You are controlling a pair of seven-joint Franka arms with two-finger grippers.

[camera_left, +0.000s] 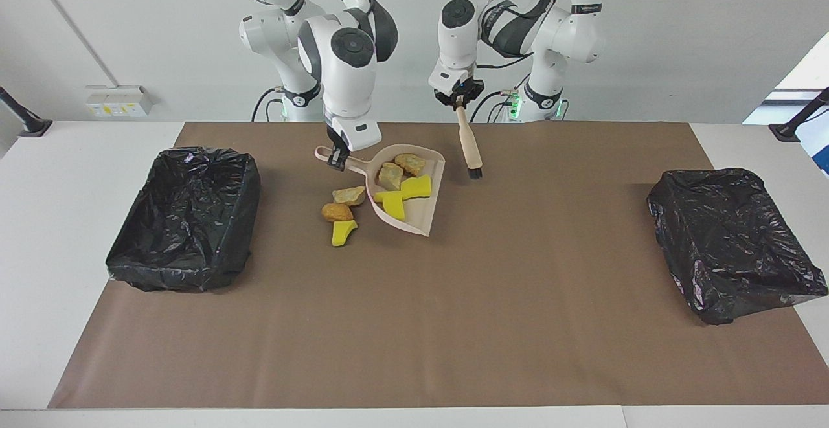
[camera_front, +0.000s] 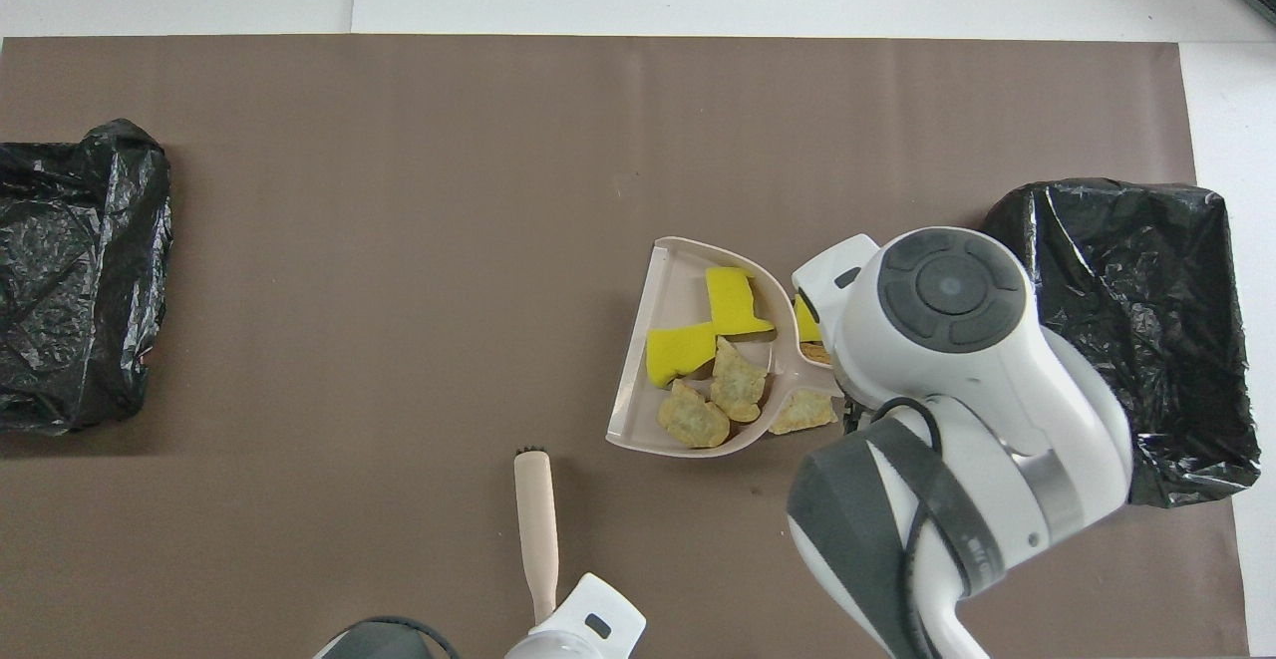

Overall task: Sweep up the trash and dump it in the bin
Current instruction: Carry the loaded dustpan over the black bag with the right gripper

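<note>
1. Seven pieces of trash are seen near the middle of the brown mat (camera_left: 414, 324). Four lie in the pink dustpan (camera_left: 424, 211): two bright yellow chunks (camera_left: 416, 186) toward its open edge, and two pale chunks (camera_left: 390, 175) nearer the handle.
2. Three more chunks lie on the mat just beside the pan, toward the right arm's end of the table: a pale chunk (camera_left: 349, 195) lower than the raised pan, an orange-brown chunk (camera_left: 337, 212) next to it, and a small yellow piece (camera_left: 342, 232) farthest from the robots.
3. The dustpan's handle (camera_left: 350, 161) is gripped by the right gripper (camera_left: 336, 158), whose fingers are closed around it; the pan is held up above the mat.
4. A brush (camera_left: 468, 145) is held by its handle in the closed left gripper (camera_left: 459, 98). It hangs bristles down, beside the pan toward the left arm's end; whether the bristles touch the mat cannot be told.
5. A black-lined bin (camera_left: 188, 221) stands at the right arm's end of the table, well apart from the pan.
6. A second black-lined bin (camera_left: 735, 243) stands at the left arm's end.
</note>
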